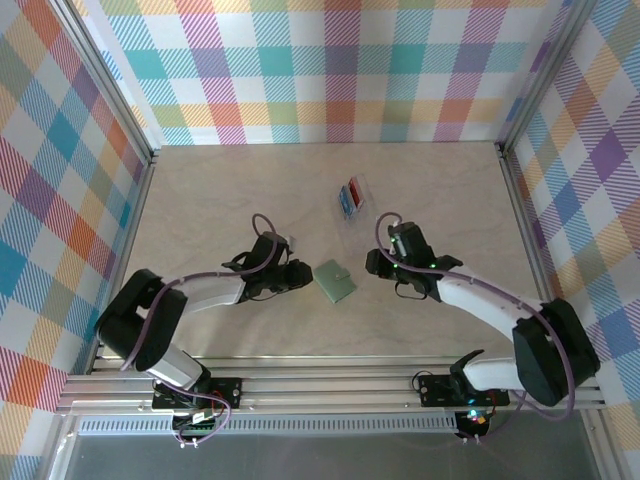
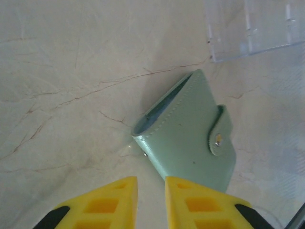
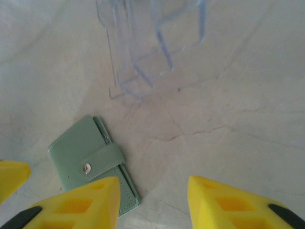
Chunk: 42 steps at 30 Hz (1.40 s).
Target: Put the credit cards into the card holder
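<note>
The card holder [image 1: 335,281] is a grey-green wallet lying flat and snapped closed on the table between my two grippers. In the left wrist view the card holder [image 2: 190,138] lies just ahead and to the right of my left gripper [image 2: 151,179], whose yellow fingers stand a narrow gap apart with nothing between them. My right gripper [image 3: 152,179] is open and empty, with the card holder [image 3: 88,162] by its left finger. The credit cards, red [image 1: 352,188] and blue [image 1: 346,203], sit in a clear tray [image 1: 360,215] behind the wallet.
The clear tray [image 2: 252,28] lies just past the wallet, and its ribbed walls [image 3: 143,57] stand ahead of the right gripper. Checked walls close the table on three sides. Bare table stretches to the left and the far back.
</note>
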Motion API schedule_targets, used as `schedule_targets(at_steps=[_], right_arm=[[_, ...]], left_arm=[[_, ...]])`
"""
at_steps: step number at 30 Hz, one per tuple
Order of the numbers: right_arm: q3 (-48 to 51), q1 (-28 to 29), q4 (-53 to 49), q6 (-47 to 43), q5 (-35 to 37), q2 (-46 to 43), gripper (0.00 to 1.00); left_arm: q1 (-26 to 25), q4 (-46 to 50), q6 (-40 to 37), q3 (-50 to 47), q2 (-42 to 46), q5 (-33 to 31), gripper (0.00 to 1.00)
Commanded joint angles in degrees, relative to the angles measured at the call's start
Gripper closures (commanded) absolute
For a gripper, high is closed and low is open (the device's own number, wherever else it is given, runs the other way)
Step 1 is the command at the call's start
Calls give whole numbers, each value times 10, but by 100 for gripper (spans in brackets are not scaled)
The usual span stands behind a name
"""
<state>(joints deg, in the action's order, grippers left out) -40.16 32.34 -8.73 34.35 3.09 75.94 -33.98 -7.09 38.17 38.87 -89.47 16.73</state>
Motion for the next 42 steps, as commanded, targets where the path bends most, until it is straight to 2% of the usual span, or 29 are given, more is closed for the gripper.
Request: schedule_targets(at_steps=[1, 6, 16, 25, 29, 36, 42], right_arm=[[-29, 19, 16, -16, -14, 47, 64], [-48, 35, 36, -17, -16, 114, 73], [-56, 73, 43, -14, -31, 172, 79], [1, 124, 48, 15, -31, 126, 80], [14, 136, 28, 21, 2, 96, 79], [-16, 140, -47, 8, 71, 41, 74], [-52, 140, -61, -8, 78, 67, 73]], left_arm=[[-8, -26, 5, 26, -29, 24, 81], [-10, -21, -5, 48, -62, 39, 86], [-10, 17, -28, 61, -72, 20, 89], [-17, 25, -37, 52, -73, 19, 90], [-25, 33, -33, 45, -53, 17, 91], [-25, 110, -28, 71, 10, -19, 91], [-25, 141, -40, 142, -38, -4, 90]])
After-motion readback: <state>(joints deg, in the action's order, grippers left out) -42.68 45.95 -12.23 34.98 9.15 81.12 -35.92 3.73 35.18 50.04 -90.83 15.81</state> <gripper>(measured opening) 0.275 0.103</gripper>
